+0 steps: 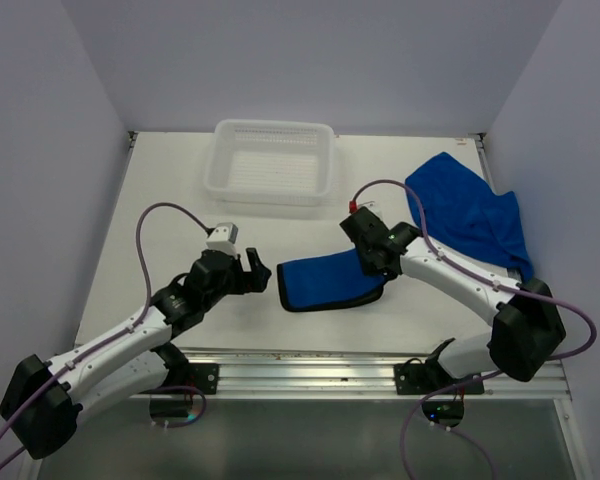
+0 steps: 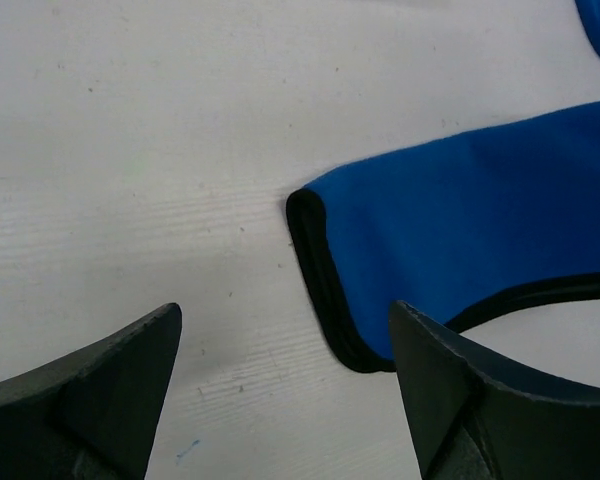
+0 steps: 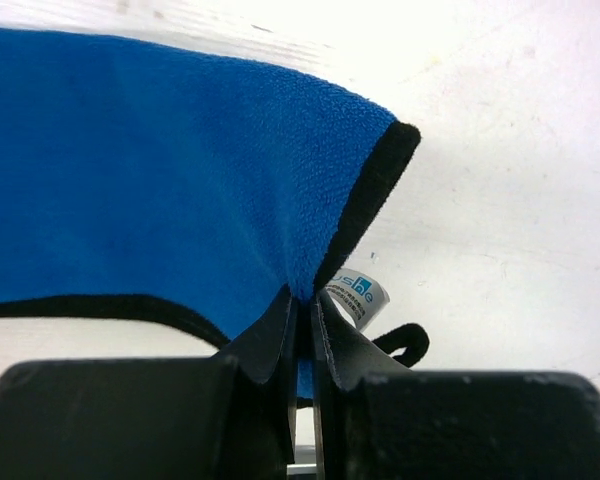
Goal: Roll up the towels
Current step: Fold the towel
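**On desk (image 1: 160,200), near side: one towel end pinned, roll not yet begun**

Near mid-desk lies the folded towel (image 1: 325,283), a long strip running left-right. Its right end is clamped in the right claw (image 3: 302,300), prob. to anchor it or start the roll there. Just left of the strip's left end, w/o touching, the left claw (image 2: 285,308) hovers, jaws apart, likely lining up to help. The 2nd towel (image 1: 470,215) lies crumpled far right; the basket (image 1: 270,195) sits far centre.

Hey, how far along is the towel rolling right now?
Early on. Done: the near towel looks folded into a flat strip, but nothing is rolled. In hand: the right gripper is shut on that strip's right end, and the left gripper stands open just off its left end. Left: rolling it, then the second towel, crumpled at far right.
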